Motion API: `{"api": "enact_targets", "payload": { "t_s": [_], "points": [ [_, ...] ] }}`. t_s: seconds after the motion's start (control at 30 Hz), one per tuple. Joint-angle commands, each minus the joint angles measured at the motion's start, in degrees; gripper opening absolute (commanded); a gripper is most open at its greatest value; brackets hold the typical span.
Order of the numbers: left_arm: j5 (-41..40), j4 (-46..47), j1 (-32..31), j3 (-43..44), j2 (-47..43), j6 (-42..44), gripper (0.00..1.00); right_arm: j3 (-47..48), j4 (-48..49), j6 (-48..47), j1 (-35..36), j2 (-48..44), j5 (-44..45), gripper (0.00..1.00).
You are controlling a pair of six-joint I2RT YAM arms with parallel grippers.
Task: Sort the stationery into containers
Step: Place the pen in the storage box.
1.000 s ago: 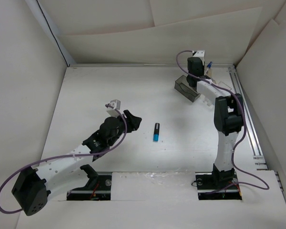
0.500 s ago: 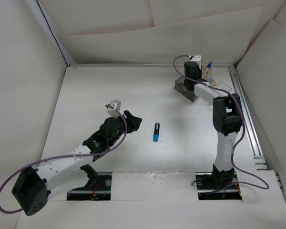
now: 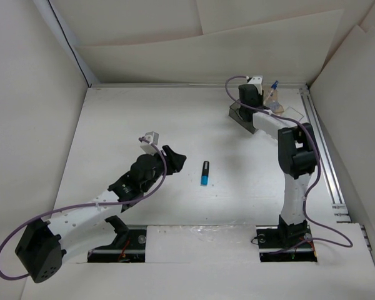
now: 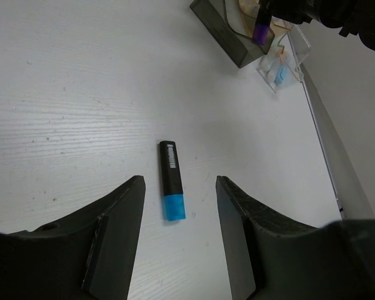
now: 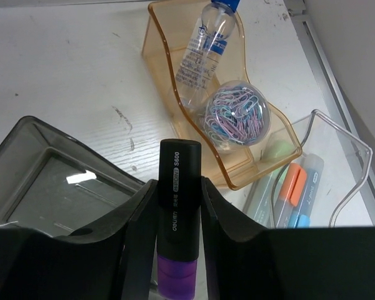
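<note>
Purple marker (image 5: pixel 177 206), pinched in the right fingers (image 5: pixel 134 237), needed a low, gentle drop into the grey bin (image 5: pixel 62 194); left fingers (image 4: pixel 112 231) stood part open.

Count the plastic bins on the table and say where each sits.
3, side by side at the table's far right: smoky grey bin innermost, amber bin in the middle, clear bin outermost. None seems hidden.

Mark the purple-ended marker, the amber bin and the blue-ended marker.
purple-ended marker (image 5: pixel 178 187), right wrist view, black barrel.
amber bin (image 5: pixel 164 62), right wrist view, left wall.
blue-ended marker (image 4: pixel 170 175), left wrist view, black barrel.
</note>
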Motion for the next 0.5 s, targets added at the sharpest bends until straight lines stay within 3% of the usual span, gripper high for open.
{"api": "enact_targets", "payload": {
  "t_s": [0.0,0.3,0.47],
  "points": [
    [0.39,1.75,-0.03,-0.53,-1.73,0.17,0.46,-0.12,2.65,2.22,0.88,-5.35,1.57,0.36],
    [0.39,1.75,-0.03,-0.53,-1.73,0.17,0.46,-3.10,2.65,4.60,3.07,-10.45,-0.19,0.47],
    [-0.13,1.75,-0.03,-0.53,-2.26,0.70,0.46,-4.25,1.86,6.27,3.60,-11.23,-0.97,0.47]
  ]
}}
